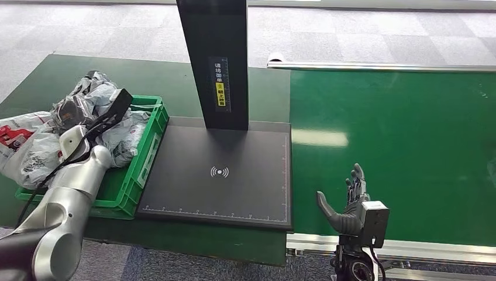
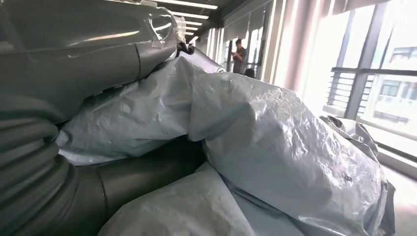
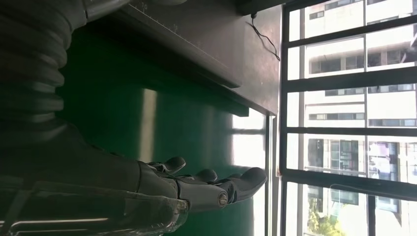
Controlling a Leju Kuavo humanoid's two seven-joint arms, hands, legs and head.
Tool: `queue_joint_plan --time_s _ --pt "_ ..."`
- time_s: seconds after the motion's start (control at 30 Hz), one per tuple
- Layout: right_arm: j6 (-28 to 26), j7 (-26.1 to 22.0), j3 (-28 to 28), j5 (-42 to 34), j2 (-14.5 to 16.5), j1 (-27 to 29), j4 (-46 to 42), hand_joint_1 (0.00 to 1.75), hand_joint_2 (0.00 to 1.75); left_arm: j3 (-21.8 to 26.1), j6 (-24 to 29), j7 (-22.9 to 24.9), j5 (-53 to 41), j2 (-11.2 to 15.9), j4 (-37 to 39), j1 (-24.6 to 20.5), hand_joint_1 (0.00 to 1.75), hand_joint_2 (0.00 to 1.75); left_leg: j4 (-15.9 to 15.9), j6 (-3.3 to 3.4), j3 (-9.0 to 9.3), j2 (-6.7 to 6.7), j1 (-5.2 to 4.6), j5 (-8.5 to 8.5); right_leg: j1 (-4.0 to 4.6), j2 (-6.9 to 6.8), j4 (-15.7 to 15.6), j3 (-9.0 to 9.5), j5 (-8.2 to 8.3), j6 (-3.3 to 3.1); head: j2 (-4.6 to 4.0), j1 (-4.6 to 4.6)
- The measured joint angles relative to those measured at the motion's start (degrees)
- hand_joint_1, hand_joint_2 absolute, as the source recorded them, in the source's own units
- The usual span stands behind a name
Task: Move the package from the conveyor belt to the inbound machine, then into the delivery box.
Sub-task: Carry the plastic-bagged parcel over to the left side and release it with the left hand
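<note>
My left arm reaches into the green delivery box [image 1: 153, 137] at the left, and my left hand [image 1: 73, 112] is buried among crumpled grey plastic packages. Close up in the left wrist view, a grey package [image 2: 275, 128] lies wedged between the thumb [image 2: 137, 169] and the fingers above it, so the hand holds it. The inbound machine's dark scan plate [image 1: 219, 172] is bare. My right hand [image 1: 348, 205] hovers open, fingers spread, over the front edge of the green conveyor belt [image 1: 398, 146]. From the right wrist, the right hand [image 3: 196, 189] holds nothing.
A black post [image 1: 216, 58] rises from the back of the scan plate. A white and red bag [image 1: 17, 137] hangs over the box's left side. The belt's metal rail [image 1: 409, 249] runs along the front. A person [image 2: 240, 54] stands far off by the windows.
</note>
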Motion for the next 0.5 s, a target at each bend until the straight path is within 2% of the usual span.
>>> queue_joint_plan --time_s 0.17,0.23,0.33,0.47,0.5 --pt "-0.2 0.4 0.2 0.2 0.0 -0.4 0.0 0.00 1.75 4.3 -2.5 -3.8 3.6 1.2 2.1 0.1 1.75 1.75 0.0 0.00 -0.01 -0.01 0.00 0.00 0.00 -0.01 0.0 0.02 0.00 0.00 0.00 0.01" --pt "-0.2 0.6 0.3 0.2 0.0 -0.5 0.0 0.00 1.75 5.1 -3.2 -4.8 3.7 1.2 2.7 0.2 1.70 1.75 0.0 0.00 -0.01 -0.02 -0.01 0.00 -0.01 -0.01 0.0 0.03 0.00 0.00 0.00 0.02" --pt "-0.2 0.7 0.6 0.3 0.0 -0.5 0.0 0.00 1.75 5.7 -3.6 -6.0 3.7 1.2 3.3 0.4 1.72 1.75 0.0 0.00 0.00 -0.03 -0.01 0.00 -0.01 -0.01 0.0 0.02 0.00 0.00 0.00 0.01" --pt "-0.2 0.9 0.6 0.4 0.0 -0.6 0.0 0.00 1.75 5.9 -2.7 -11.7 4.6 -0.1 3.3 0.9 1.75 1.75 0.0 0.00 0.00 -0.12 -0.01 0.00 -0.01 -0.07 0.0 0.02 0.00 0.00 0.00 0.00" --pt "-0.2 0.9 0.6 0.4 0.0 -0.6 0.0 0.00 1.75 5.9 -2.2 -12.9 4.9 -0.7 3.2 1.1 1.55 1.75 0.0 0.00 -0.01 -0.14 -0.01 0.00 -0.01 -0.09 0.0 0.02 0.00 0.00 0.00 0.01"
